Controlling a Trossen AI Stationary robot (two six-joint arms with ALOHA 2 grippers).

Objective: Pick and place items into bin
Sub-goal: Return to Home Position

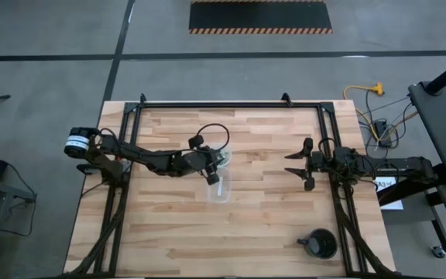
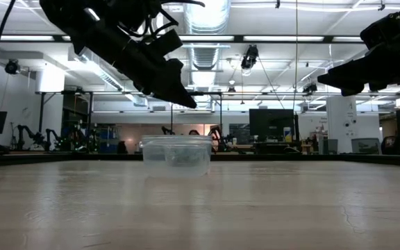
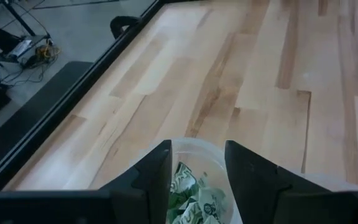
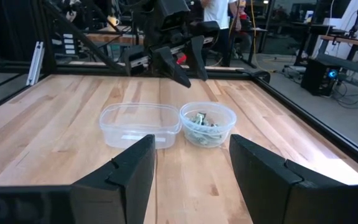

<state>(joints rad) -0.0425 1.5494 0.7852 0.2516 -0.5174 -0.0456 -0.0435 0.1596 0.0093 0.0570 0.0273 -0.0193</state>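
Note:
The bin (image 4: 208, 124) is a small round clear cup standing on the wooden table near its middle. Several pale green-and-whitish items (image 3: 191, 196) lie inside it. My left gripper (image 3: 197, 174) hangs open just above the bin, slanting down, with nothing between its fingers. The right wrist view shows this gripper (image 4: 193, 78) clear above the bin's rim, and from overhead it (image 1: 212, 172) sits at the table's centre. My right gripper (image 1: 299, 164) waits open near the table's right side, well away from the bin.
A clear rectangular container (image 4: 138, 132) stands right beside the bin, on its near side. A black round cup with a handle (image 1: 320, 244) sits at the near right corner. A black frame rail (image 1: 231, 104) runs along the table's far edge.

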